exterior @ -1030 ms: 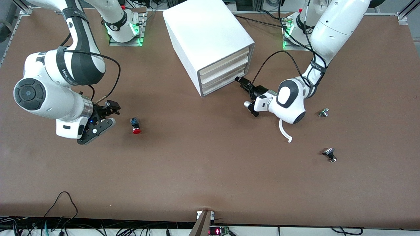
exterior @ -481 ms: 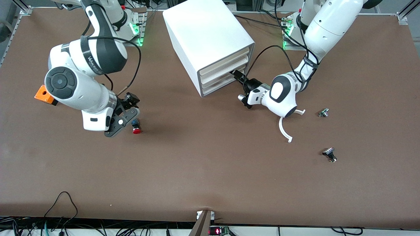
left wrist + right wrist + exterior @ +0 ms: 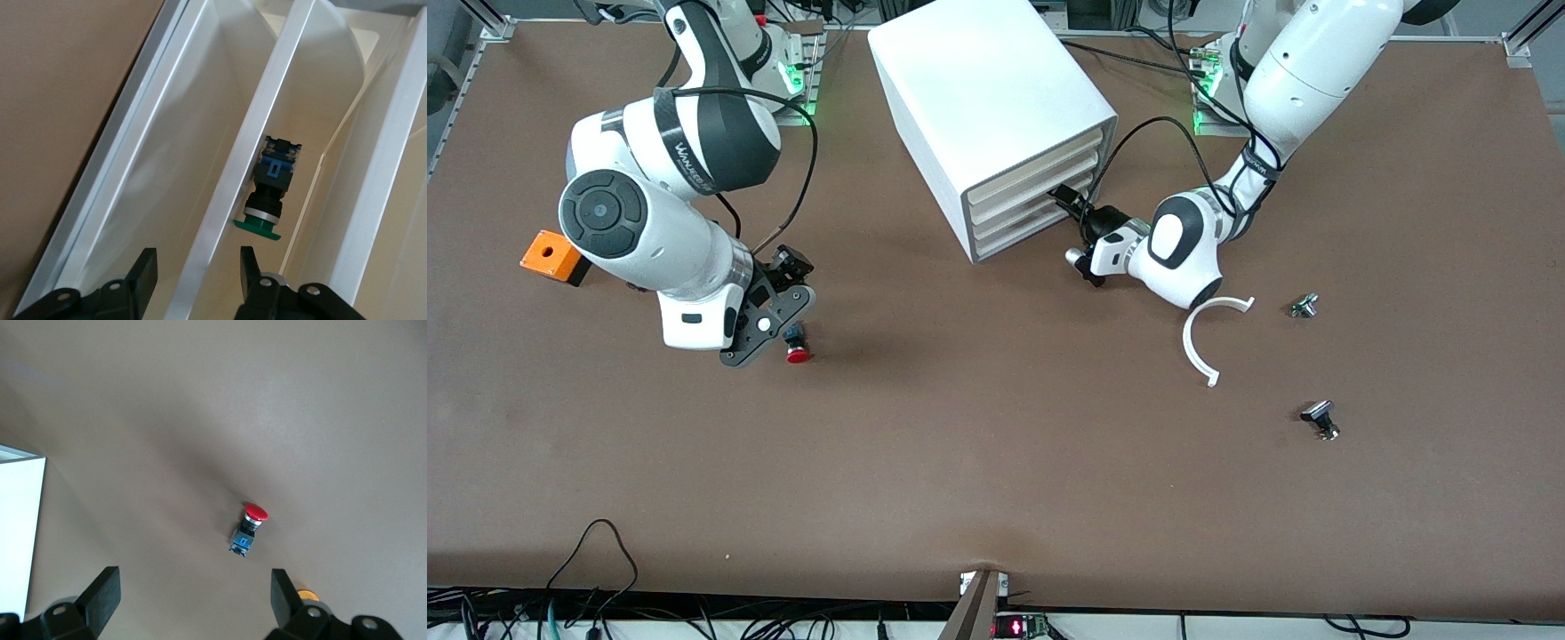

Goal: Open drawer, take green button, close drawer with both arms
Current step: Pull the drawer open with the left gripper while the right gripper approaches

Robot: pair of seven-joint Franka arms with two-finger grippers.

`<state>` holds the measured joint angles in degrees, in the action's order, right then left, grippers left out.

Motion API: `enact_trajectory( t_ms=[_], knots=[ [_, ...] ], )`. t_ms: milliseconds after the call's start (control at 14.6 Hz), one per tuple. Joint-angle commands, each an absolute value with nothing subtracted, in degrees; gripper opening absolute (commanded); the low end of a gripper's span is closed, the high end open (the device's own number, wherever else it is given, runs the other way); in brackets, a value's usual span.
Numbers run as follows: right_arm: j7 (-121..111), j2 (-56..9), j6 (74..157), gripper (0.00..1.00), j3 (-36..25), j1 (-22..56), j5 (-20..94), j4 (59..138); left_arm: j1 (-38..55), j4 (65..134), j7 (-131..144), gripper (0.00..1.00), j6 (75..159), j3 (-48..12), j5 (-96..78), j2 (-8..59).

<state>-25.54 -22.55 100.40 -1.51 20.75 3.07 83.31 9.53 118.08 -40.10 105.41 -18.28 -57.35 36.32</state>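
Note:
The white cabinet (image 3: pixel 987 89) stands at the table's back middle, its three drawers all pushed in; the bottom drawer (image 3: pixel 1032 229) has a white front. My left gripper (image 3: pixel 1065 197) is at the drawer fronts. In the left wrist view it is open (image 3: pixel 197 273), its fingers on either side of a white drawer edge (image 3: pixel 220 220). The green-capped button (image 3: pixel 267 197) lies inside the cabinet just ahead; I cannot tell in which drawer. My right gripper (image 3: pixel 787 307) is open (image 3: pixel 192 593) over the table beside the red-capped button (image 3: pixel 793 342).
An orange block (image 3: pixel 551 256) sits near the right arm's end. A white curved strip (image 3: pixel 1196 342) and two small metal parts (image 3: pixel 1304 306) (image 3: pixel 1319 418) lie toward the left arm's end. The red-capped button also shows in the right wrist view (image 3: pixel 250 527).
My right arm swung in from the table's end and now hangs beside the red-capped button, uncovering the orange block. My left gripper moved up to the drawer fronts.

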Motion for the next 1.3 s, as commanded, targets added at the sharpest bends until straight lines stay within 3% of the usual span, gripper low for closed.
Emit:
enact_trajectory(
  t_ms=[0,206,412,549,1236],
  knots=[
    [-26.46,-21.8,99.93,1.0,-0.97,21.44,3.6,83.32,9.49,119.79,-41.57,0.5,106.35,-18.81,-59.76,35.68],
    [-25.58,-21.45,100.02,1.0,1.22,21.45,3.69,83.23,9.49,120.23,-41.57,0.4,106.43,-19.07,-59.94,35.77],
    [-25.84,-21.45,100.02,1.0,2.2,21.53,3.25,83.23,9.49,120.23,-41.57,0.12,106.52,-19.07,-60.03,35.77],
    [-26.54,-21.45,100.11,1.0,2.02,21.45,3.34,82.88,9.49,120.15,-41.57,0.0,106.52,-19.07,-60.03,35.77],
    [-26.28,-21.53,100.46,1.0,2.28,21.97,3.78,80.33,8.35,116.73,-41.05,0.0,108.37,-13.1,-59.94,35.6]
  ],
)
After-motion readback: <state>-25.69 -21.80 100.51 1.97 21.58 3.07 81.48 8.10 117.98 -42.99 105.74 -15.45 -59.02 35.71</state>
